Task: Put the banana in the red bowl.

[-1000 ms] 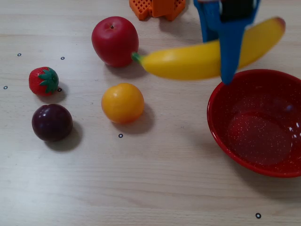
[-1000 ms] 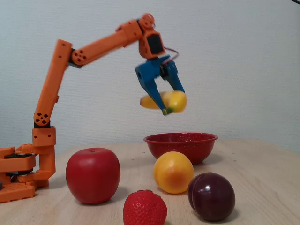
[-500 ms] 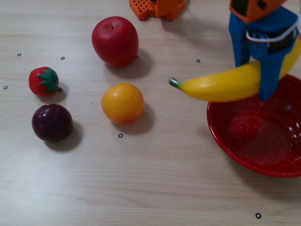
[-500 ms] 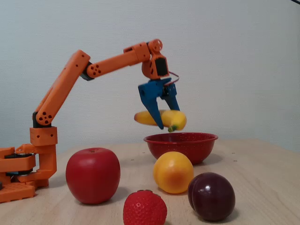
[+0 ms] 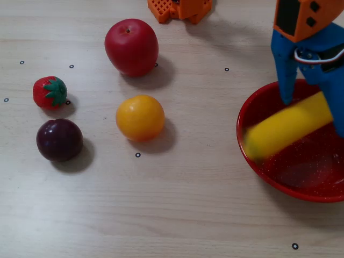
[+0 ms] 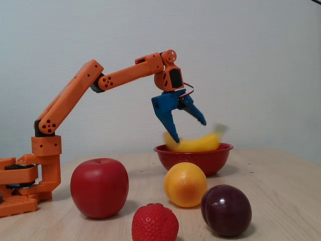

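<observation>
The end effector (image 6: 189,129) hangs at the upper right of the frame with its blue fingers spread wide, holding nothing. The banana (image 5: 287,127), blurred, lies inside the red bowl (image 5: 252,161), its ends showing above the rim in the side fixed view. By the look of it the placing is essentially done; what remains is for the banana to settle and the arm to clear.

the long glossy yellow plastic banana (image 5: 287,126) lies blurred inside the large round speckled red bowl (image 5: 252,156) at the right of the pale wooden desk (image 5: 177,204), between the spread blue fingers (image 5: 284,80). to the left sit a red apple (image 5: 131,47), round orange fruit (image 5: 140,117), strawberry (image 5: 50,92) and dark plum (image 5: 59,140).
</observation>
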You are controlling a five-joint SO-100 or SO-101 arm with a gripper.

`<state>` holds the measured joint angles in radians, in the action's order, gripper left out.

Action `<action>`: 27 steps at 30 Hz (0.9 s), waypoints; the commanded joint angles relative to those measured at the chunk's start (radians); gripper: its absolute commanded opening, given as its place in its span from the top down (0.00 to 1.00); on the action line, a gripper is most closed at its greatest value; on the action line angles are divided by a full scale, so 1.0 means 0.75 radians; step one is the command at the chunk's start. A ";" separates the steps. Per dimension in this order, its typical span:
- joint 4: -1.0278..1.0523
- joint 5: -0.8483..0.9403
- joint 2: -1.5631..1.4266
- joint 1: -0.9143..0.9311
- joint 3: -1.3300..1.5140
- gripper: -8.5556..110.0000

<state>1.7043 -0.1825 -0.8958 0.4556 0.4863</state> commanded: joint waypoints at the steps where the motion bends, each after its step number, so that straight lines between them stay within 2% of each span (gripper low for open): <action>1: -0.055 -0.031 -0.180 -0.029 -0.115 0.60; 4: -0.055 -0.027 -0.313 -0.067 -0.149 0.89; 6: -0.055 -0.002 -0.415 -0.108 -0.147 0.93; 12: -0.014 0.063 -0.789 -0.297 0.022 0.93; 20: -0.202 0.102 -1.573 -0.607 0.992 0.93; 27: -0.231 0.139 -1.968 -0.714 1.464 0.93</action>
<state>1.5846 -0.1028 -2.2780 -0.0552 1.5631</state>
